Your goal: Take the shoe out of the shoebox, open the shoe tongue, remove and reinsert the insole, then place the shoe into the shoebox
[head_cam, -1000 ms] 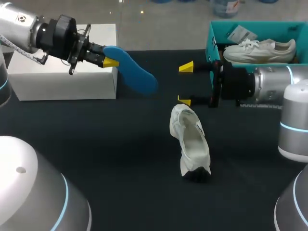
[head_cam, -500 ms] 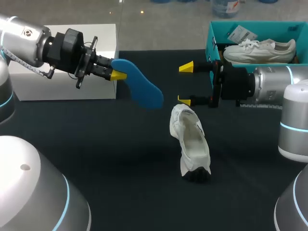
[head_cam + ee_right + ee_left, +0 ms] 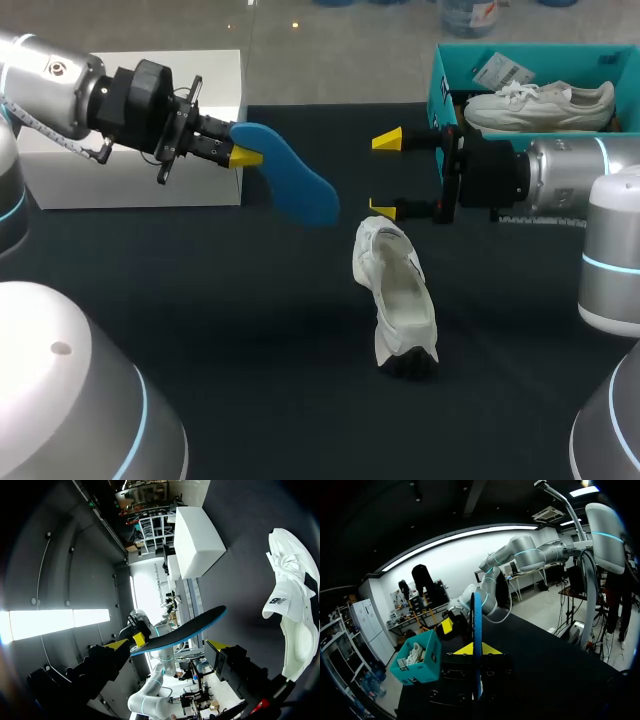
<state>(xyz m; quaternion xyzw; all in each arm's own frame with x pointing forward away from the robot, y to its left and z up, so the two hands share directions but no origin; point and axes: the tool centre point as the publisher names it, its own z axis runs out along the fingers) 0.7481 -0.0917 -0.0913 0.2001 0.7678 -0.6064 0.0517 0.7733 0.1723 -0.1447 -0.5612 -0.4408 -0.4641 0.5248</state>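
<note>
Dark matte cloth covers the table. At the upper left of the head view sits a plain white box with flat sides and square edges. At the upper right stands a teal card shoebox, open, with a white laced sneaker lying inside.

At the frame's centre a shoe lies on the cloth. It is white and soft-looking, its mouth gapes wide and pale, and there is a dark patch at the end nearest the lower edge.

The left arm comes in level from the upper left. Its gripper is clamped on one end of the insole, a smooth blue slab with rounded ends. The insole juts out over the table, slanting down toward the centre, clear of the shoe. In the left wrist view it shows edge-on as a thin blue line between the fingers.

The right arm reaches in level from the right, in front of the shoebox. Its gripper is spread wide with nothing in it, the lower yellow tip just above the shoe's upper end.
</note>
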